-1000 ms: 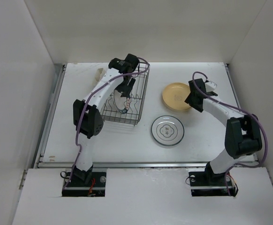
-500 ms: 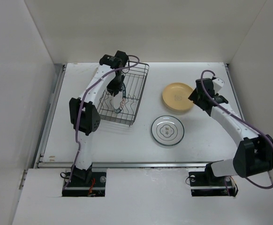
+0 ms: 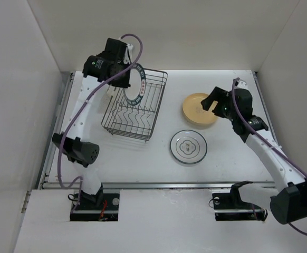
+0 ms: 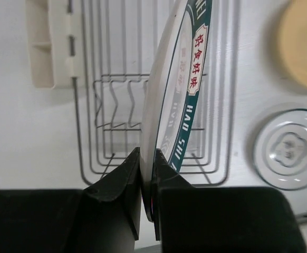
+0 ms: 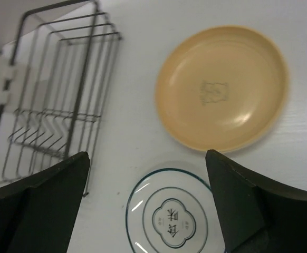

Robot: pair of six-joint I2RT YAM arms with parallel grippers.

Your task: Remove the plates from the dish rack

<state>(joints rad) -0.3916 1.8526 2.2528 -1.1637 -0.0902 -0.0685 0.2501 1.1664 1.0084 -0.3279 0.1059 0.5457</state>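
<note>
My left gripper [image 3: 123, 83] is shut on the edge of a white plate with a dark teal lettered rim [image 3: 141, 79]. It holds the plate upright in the air above the dark wire dish rack [image 3: 143, 126]. In the left wrist view the plate [image 4: 182, 79] stands edge-on, pinched between the fingertips [image 4: 127, 174], with the rack [image 4: 111, 95] below. No plate stands between the rack's tines. A tan plate [image 3: 199, 109] and a white plate with a centre mark [image 3: 188, 147] lie flat on the table. My right gripper [image 3: 210, 103] hangs open and empty over them [image 5: 148, 184].
A cream plastic piece [image 4: 48, 42] sits against the rack's back left side. White walls close in the table on the left, back and right. A metal rail [image 3: 58, 121] runs along the table's left edge.
The left gripper closed on the teal-rimmed plate and lifted it out of the rack, toward the back. The right gripper opened wider and rose.
</note>
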